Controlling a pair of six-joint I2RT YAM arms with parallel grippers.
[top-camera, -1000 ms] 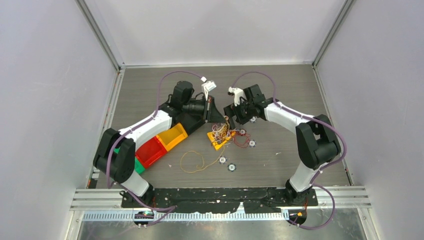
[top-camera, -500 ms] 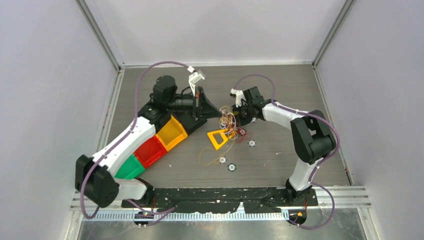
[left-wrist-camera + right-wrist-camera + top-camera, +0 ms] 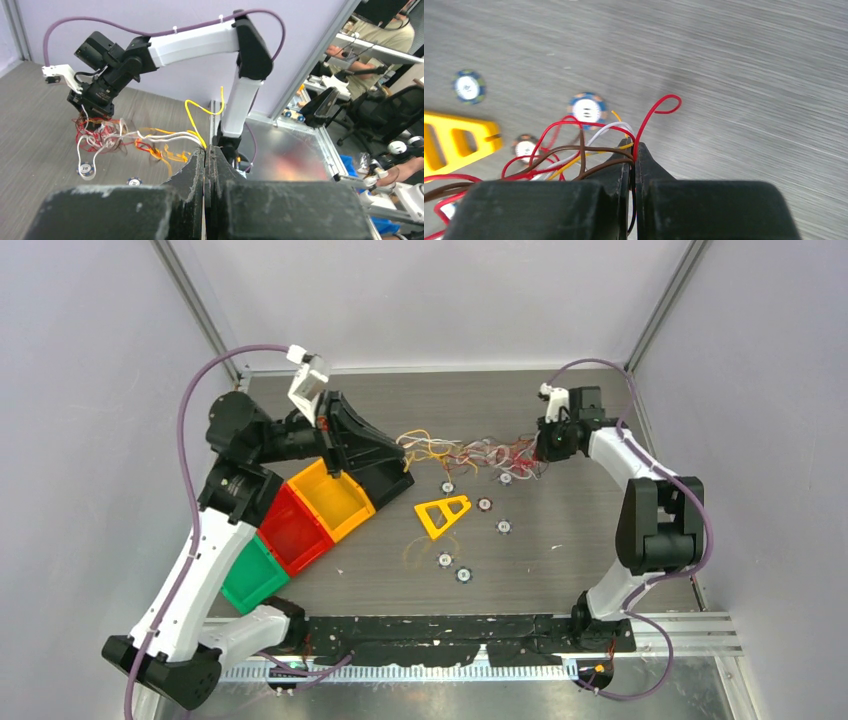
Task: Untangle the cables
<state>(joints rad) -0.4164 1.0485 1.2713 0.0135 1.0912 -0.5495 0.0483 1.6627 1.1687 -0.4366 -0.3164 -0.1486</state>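
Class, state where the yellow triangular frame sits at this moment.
In the top view, the yellow triangular frame lies near the middle of the table, just right of the yellow bin and on the near side of the stretched cables.

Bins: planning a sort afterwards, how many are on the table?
4, in a touching diagonal row at left: black bin farthest, then yellow bin, red bin, green bin nearest.

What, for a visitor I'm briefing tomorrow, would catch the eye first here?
The cables, a red, white and yellow bundle strung across the far part of the table between the left end effector and right end effector, both shut on it. Next, the yellow, red and green bins at left.
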